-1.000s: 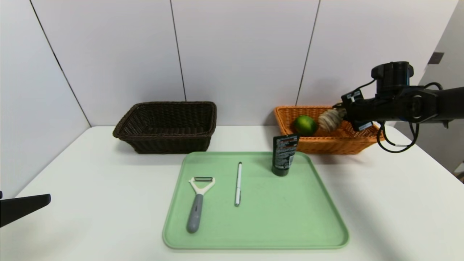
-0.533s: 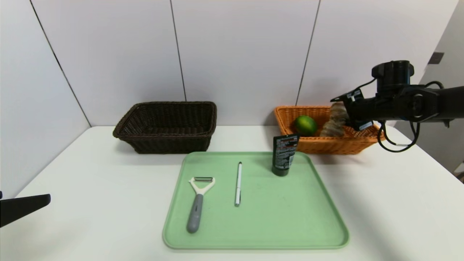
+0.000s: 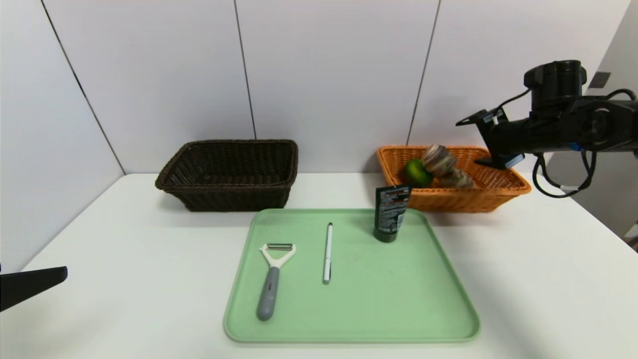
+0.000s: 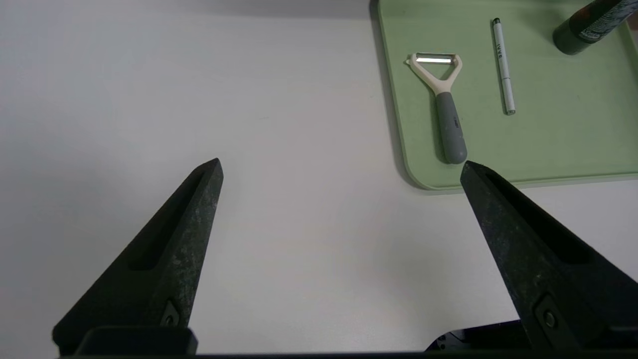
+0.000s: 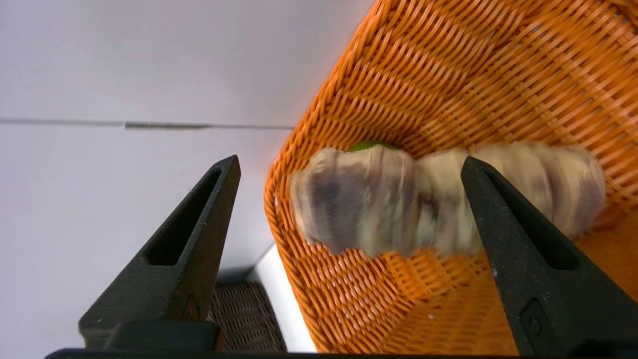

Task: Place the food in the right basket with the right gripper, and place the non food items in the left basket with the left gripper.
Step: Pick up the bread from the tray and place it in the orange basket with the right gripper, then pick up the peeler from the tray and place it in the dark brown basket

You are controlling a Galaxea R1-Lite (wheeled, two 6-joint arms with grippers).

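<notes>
Right gripper [image 5: 351,158] is gaping wide, holding nothing; we're releasing bread [image 5: 369,199], seemingly free, beneath it, next needing retreat, left gripper [image 4: 342,160] waiting open.

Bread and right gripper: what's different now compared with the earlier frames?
The right gripper let go of the bread and rose back to the right, fingers open. The bread tipped leftward and now leans by the lime in the orange basket. Unchanged: the peeler, pen and tube on the tray, and the left gripper, open beside it.
</notes>
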